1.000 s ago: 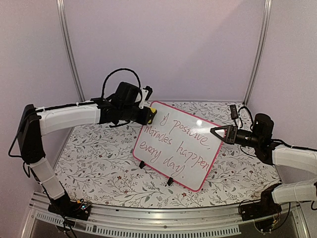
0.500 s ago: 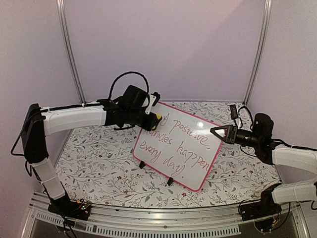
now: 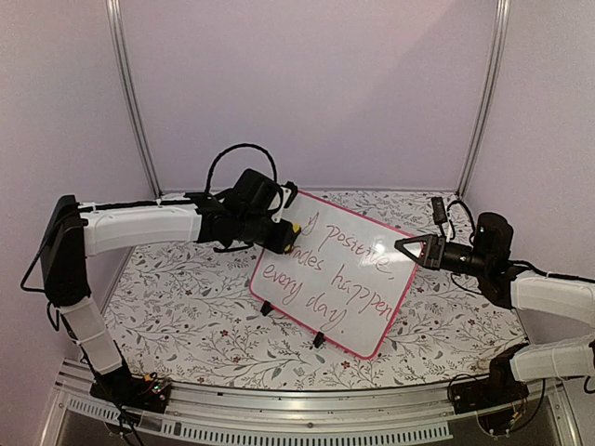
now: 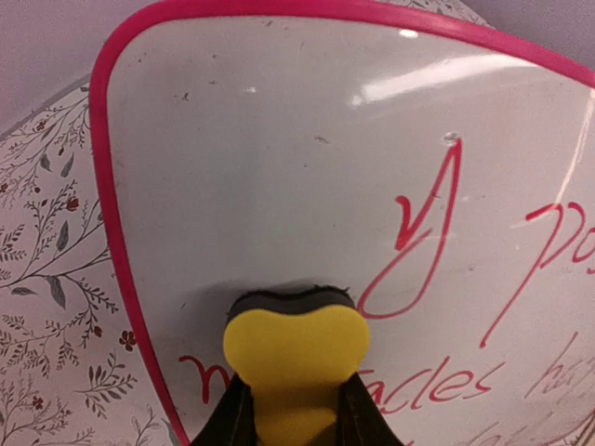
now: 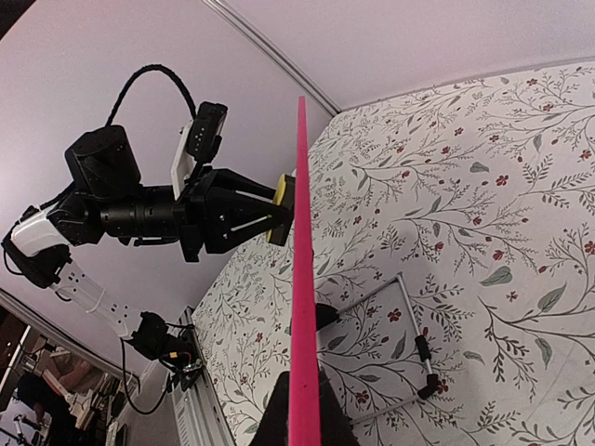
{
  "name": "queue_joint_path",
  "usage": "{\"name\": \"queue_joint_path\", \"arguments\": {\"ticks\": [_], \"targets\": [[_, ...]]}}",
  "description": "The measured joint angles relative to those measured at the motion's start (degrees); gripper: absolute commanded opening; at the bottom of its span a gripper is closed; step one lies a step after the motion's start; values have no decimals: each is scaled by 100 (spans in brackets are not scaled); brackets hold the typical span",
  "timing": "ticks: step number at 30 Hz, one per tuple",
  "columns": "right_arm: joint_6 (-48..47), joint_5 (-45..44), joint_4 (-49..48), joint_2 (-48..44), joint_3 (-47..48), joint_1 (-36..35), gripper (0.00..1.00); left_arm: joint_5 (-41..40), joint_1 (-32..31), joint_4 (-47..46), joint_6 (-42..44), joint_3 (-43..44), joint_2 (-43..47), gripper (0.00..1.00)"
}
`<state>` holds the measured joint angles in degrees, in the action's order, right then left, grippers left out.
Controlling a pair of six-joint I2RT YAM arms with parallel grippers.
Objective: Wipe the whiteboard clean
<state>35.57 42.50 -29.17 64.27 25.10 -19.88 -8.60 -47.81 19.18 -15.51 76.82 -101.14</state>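
**Whiteboard position.** The whiteboard stands in the middle of the floral-patterned table, leaning back on two black clip feet at its lower edge. Its writing face is turned toward the arm bases and its pink-red frame is rotated, so the lower right corner lies nearest the front rail. Red handwriting covers most of the face in three lines. The upper left corner area is bare.

**Left gripper.** The left gripper reaches in from the left at the board's upper left corner. Its fingers are clamped on a yellow eraser with a dark felt pad. In the left wrist view the eraser sits between the two black fingers, and the felt edge lies against the whiteboard face. The contact point is just left of the looped first stroke and directly above the start of the second line. The right wrist view shows the eraser meeting the board from the writing side.

**Right gripper.** The right gripper is at the board's upper right corner. In the right wrist view the whiteboard appears edge-on — a thin pink line running up from between the fingers, which are closed narrowly on the frame. A wire prop lies on the table behind the board.
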Motion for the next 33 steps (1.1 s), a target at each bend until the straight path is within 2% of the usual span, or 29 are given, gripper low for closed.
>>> {"name": "queue_joint_path", "arguments": {"ticks": [14,27,33], "targets": [[-17,9,-2,0,0,0,0,-280,-57,179,-61,85,22,0],[-35,37,-42,0,0,-20,0,-472,-57,339,155,1294,-503,0],[9,2,-24,-2,-2,-22,0,-529,-59,433,144,1410,-584,0]]}}
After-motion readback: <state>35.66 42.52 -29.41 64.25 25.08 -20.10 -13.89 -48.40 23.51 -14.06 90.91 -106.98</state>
